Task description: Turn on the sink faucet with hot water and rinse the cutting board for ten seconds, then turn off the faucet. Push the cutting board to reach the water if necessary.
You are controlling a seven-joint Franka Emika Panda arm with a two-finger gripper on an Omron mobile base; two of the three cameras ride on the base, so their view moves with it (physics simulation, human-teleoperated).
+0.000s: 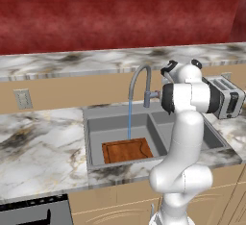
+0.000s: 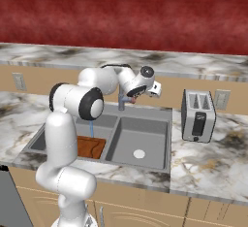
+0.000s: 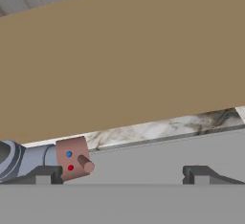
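Reddish lever tip (image 3: 76,160) by left finger (unclamped), pincer (image 3: 122,174) wide.

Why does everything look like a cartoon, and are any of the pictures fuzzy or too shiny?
All three are rendered. Left base view: flat, even light, no glare on the sink faucet, and the water is a plain blue line ending at the cutting board. Right base view: sharp too, with soft shading in the sink. Hand view: crisp but cropped; the end effector sits at the bottom edge.
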